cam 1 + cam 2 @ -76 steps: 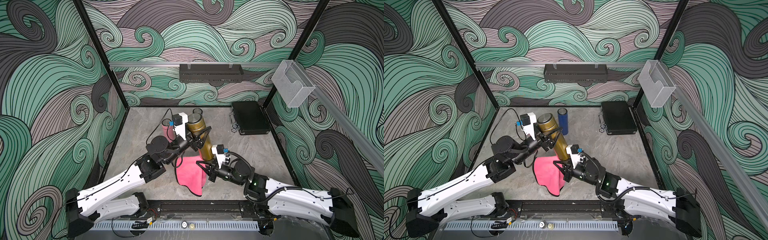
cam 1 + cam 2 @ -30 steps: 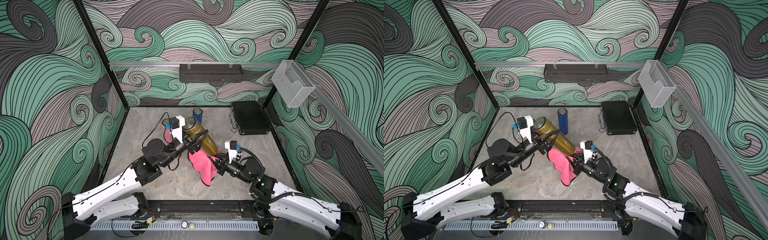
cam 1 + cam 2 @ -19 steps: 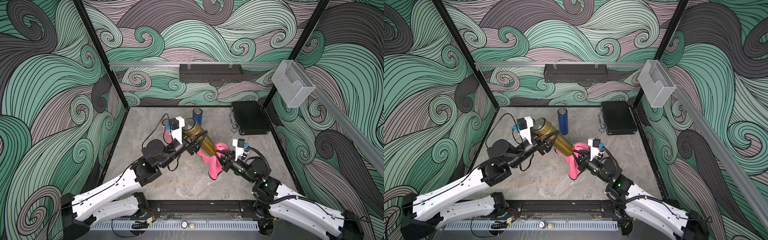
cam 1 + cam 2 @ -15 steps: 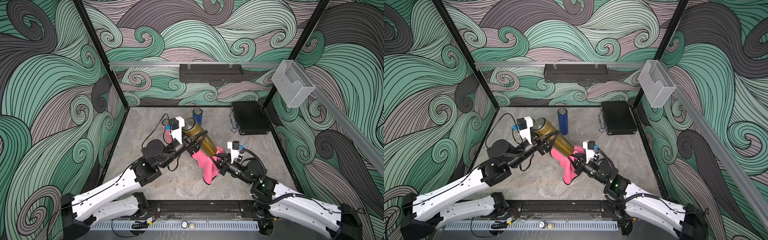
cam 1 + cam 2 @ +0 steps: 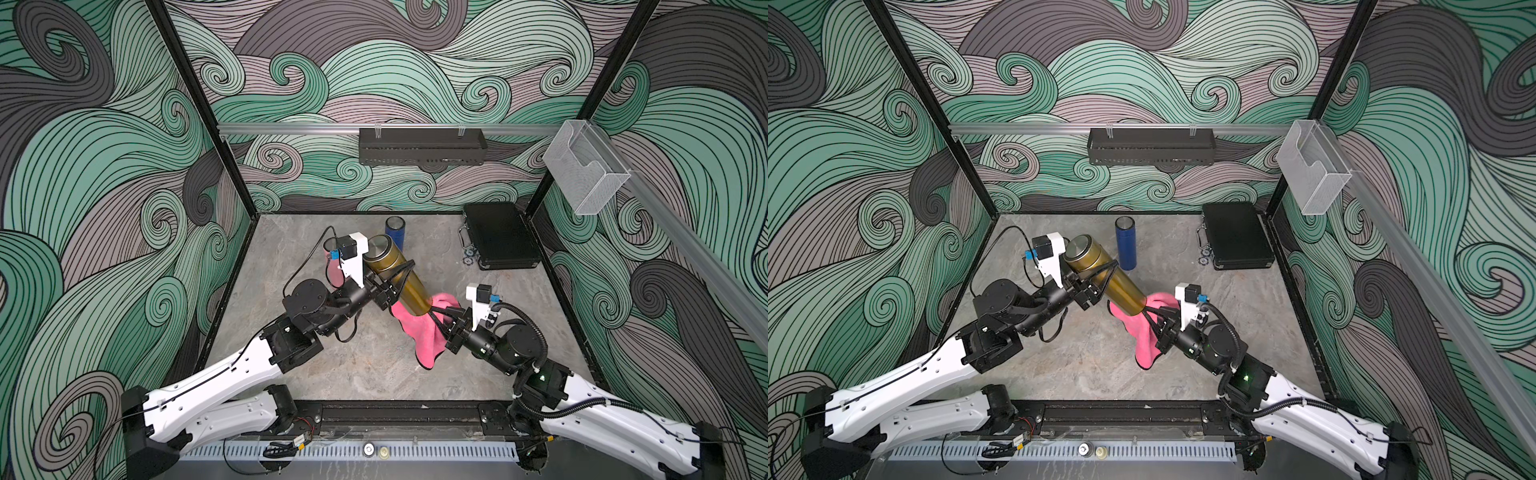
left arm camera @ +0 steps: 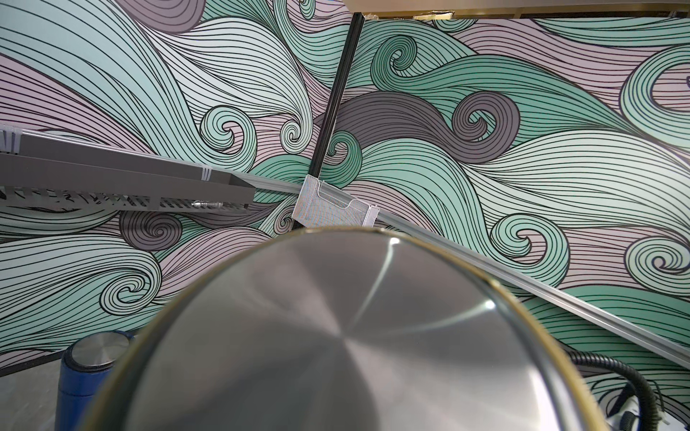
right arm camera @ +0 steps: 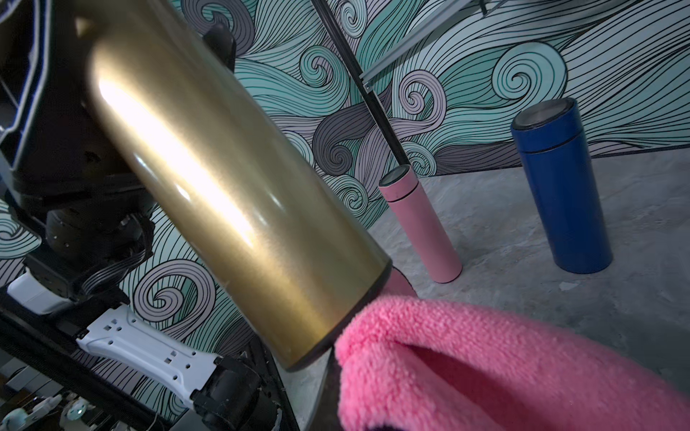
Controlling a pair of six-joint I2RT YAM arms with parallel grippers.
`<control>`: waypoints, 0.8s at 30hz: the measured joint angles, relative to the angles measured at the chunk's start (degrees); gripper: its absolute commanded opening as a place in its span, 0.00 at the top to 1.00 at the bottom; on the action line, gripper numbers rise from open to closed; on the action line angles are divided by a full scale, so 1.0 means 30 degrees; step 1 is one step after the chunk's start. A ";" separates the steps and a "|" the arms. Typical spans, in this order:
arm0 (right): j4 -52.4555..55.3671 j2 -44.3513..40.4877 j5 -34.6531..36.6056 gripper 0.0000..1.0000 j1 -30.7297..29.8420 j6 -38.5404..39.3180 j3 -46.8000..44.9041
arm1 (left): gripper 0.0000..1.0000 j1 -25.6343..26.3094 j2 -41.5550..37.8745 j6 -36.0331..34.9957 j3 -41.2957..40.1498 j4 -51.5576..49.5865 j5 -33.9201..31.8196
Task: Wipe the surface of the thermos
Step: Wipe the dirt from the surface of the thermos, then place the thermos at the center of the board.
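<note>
The gold thermos looks like smooth, glossy metal, its cap brushed steel. The pink cloth is fluffy, napped fabric. The pink thermos looks matt.

— What do we have at twelve o'clock on the stone floor?
— A blue flask, upright, steel cap. At ten o'clock we see a slim pink flask standing.
— And at two o'clock?
— A shut black case in the back corner, small round bits just beside its eight o'clock corner. Up the walls we find a black shelf at twelve and a silver-grey mesh holder at two
</note>
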State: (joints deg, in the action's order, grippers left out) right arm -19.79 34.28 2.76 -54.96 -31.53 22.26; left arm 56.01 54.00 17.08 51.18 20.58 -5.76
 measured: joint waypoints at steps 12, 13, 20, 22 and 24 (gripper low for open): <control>0.1304 -0.0095 0.1392 1.00 0.1610 0.0845 0.0153 | 1.00 -0.0044 -0.0131 -0.1515 -0.0517 -0.3483 -0.0408; 0.1996 -0.0284 0.2025 1.00 0.1668 0.1188 0.0321 | 1.00 -0.0124 -0.0102 -0.1829 -0.0539 -0.3781 -0.0568; 0.8051 -0.0481 0.9289 1.00 0.2266 0.3606 0.3701 | 1.00 -0.0444 0.3949 -0.4546 -0.0474 -0.3060 -0.1843; 0.8830 -0.0627 1.0761 1.00 0.2739 0.4036 0.3912 | 1.00 -0.0444 0.6098 -0.4845 -0.0335 -0.2514 -0.1880; 0.9581 -0.0714 1.1672 1.00 0.3351 0.4386 0.3789 | 1.00 -0.0452 0.8291 -0.5005 0.0058 -0.2208 -0.1894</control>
State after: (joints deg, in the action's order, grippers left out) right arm 8.95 32.14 37.78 -44.91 -18.37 33.63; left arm 54.65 78.87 2.07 51.35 13.96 -11.44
